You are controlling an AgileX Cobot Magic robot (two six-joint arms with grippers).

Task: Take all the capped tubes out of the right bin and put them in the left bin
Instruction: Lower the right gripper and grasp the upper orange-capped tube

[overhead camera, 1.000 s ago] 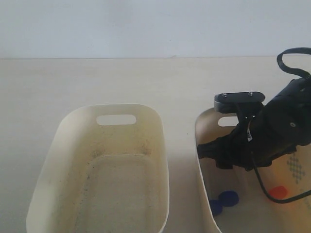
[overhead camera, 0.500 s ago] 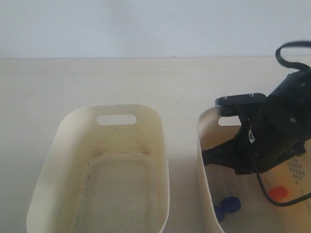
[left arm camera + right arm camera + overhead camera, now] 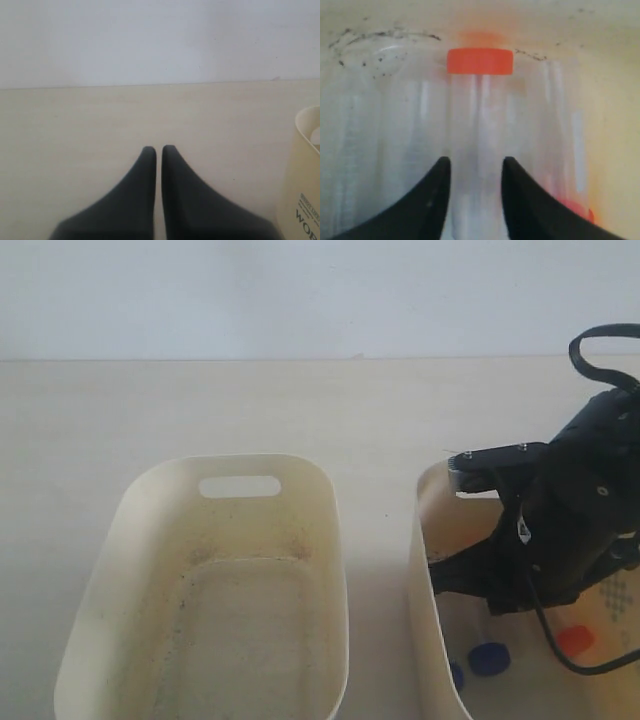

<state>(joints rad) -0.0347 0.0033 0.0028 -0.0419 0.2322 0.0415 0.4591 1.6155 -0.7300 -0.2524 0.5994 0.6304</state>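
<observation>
A: Moving the right claw (image 3: 472,165) across inside the right bin (image 3: 425,570) since 1 second ago, and nudging that bin slightly sideways on the tabletop (image 3: 300,410).

B: Meaning what for the task?

A: Probably lining up pick number 1. Flanking an orange-capped tube (image 3: 479,100) now, fingers parted to roughly the tube's width, not visibly squeezing yet.

B: Disturbing anything else?

A: Shifting the blue caps (image 3: 489,658) a little further along the bin floor.

B: Counting next?

A: Counting 2 bins and 2 claws. Seeing 2 blue caps and 1 orange cap in the exterior view. Picking out a second orange cap (image 3: 577,210) near the claw in the right wrist view. Adding up to 4 tubes, all lying in the right bin. Finding 0 in the left bin (image 3: 130,530), so nothing moved across yet.

B: And the left claw (image 3: 155,150)?

A: Hanging above bare tabletop, pinched nearly together, holding nothing.
</observation>
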